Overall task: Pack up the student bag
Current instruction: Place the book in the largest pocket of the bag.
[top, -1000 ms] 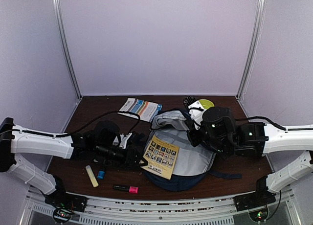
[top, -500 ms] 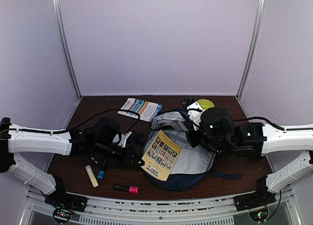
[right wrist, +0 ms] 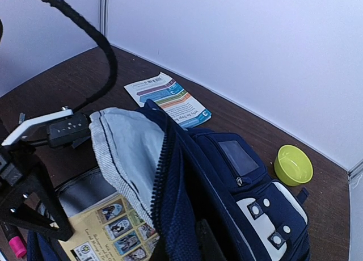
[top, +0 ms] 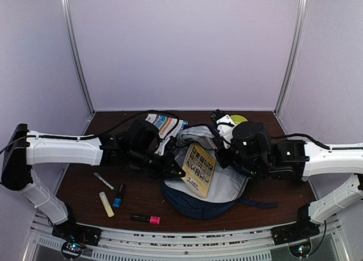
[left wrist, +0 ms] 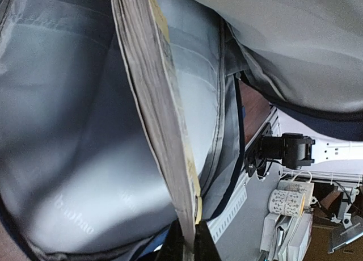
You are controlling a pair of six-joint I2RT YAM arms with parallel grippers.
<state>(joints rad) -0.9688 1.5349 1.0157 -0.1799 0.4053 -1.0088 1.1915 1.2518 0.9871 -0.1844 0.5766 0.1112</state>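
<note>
The bag point(top: 195, 207) lay open in the middle of the counter point(top: 85, 188), between the two arms, grey lining showing; the right tool point(right wrist: 184, 244) was clenched on the zip edge of its flap, holding the mouth wide; the left tool point(left wrist: 184, 247) gripped the book point(top: 199, 169) by one edge, the book standing tilted inside the opening, not yet flat. The step in hand looked to be loading the book; next it probably needed sliding deeper along the lining, then a release, with the right grip firm so the mouth would not sag; pens point(top: 118, 196) and a leaflet point(top: 164, 125) lay outside the bag.
</note>
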